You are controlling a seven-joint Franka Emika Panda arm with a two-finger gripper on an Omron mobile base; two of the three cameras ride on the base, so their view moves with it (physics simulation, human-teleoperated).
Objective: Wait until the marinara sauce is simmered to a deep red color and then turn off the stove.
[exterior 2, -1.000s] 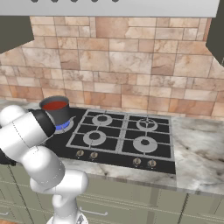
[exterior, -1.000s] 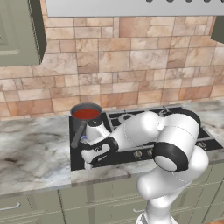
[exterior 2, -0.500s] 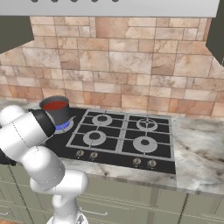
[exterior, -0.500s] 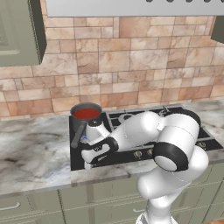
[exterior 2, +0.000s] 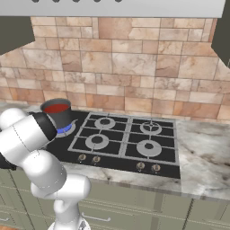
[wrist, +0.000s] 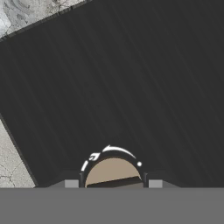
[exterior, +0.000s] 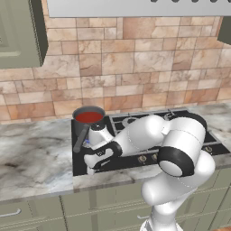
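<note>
Lying flush in marble counter (exterior 2: 202, 155): stove (exterior 2: 117, 148), black, grey grates, five round burners.
Sitting on far-left burner: saucepan (exterior: 86, 125), dark grey, long handle pointing toward near edge; blue flame glowing beneath.
Filling pan: marinara sauce (exterior: 89, 117), smooth red disc.
Hovering low over stove's near-left edge: gripper (exterior: 91, 165), fingers flanking round tan knob (wrist: 113, 172). Touching or apart: cannot tell.

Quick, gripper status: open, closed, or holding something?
Gripper: closed around a stove knob, fingers on either side of it.
</note>
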